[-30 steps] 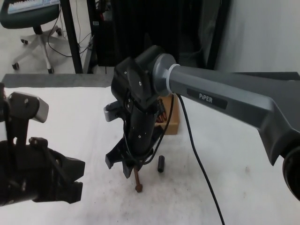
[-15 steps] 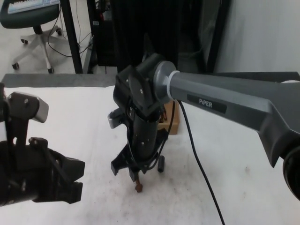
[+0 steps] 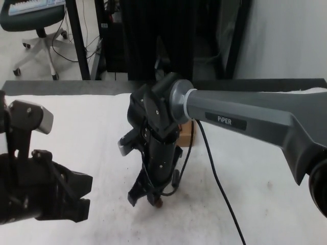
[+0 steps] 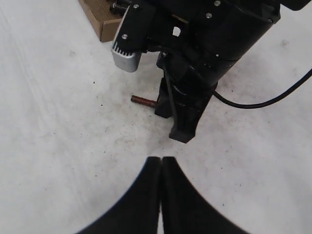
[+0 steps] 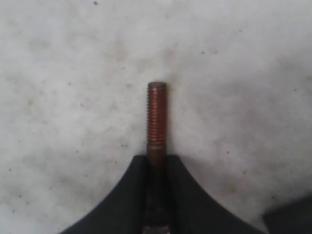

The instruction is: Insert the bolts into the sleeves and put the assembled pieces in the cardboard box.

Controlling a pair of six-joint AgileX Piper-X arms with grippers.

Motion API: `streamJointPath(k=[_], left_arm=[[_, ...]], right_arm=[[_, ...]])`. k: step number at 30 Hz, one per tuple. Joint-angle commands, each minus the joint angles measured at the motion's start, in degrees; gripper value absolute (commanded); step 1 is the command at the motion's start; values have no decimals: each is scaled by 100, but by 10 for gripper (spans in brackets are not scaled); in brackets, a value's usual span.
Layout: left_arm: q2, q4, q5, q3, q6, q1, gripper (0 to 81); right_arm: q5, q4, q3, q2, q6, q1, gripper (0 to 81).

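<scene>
The right tool (image 5: 157,161) pinches the bolt (image 5: 157,114) by its plain shank, low centre in the high view; it looks like stiff, light metal, probably slippery. The left tool (image 4: 161,165) is closed, empty.

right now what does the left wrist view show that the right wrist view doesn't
From the left wrist view you get a corner of the cardboard box, the right gripper seen from outside with its black cable, and the left gripper, shut with nothing in it. From the right wrist view you get the thread of the bolt close up, with that gripper's fingers pressed against its shank. Both share the copper bolt sticking out of the right gripper and the white, speckled bench.
</scene>
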Motion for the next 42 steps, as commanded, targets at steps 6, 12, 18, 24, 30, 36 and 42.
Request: streamJointPath(k=[6, 12, 18, 24, 30, 36, 42], left_arm=[[-14, 3, -66, -30, 237, 9, 3], [-41, 3, -482, -30, 592, 9, 3], [-360, 3, -654, -30, 731, 9, 3], [-680, 3, -654, -30, 731, 9, 3], [-728, 31, -654, -30, 1132, 9, 3], [-784, 248, -654, -30, 1247, 9, 3], [-764, 389, 46, -156, 1624, 9, 3]], right_arm=[[1334, 372, 14, -41, -3851, 278, 8], [1333, -169, 14, -41, -4244, 302, 8], [1029, -309, 14, -41, -3823, 266, 0], [439, -45, 14, -41, -3365, 249, 333], [659, 359, 14, -118, -3251, 236, 470], [43, 92, 14, -831, -2955, 98, 456], [-636, -456, 14, -1855, -2210, -485, 456]])
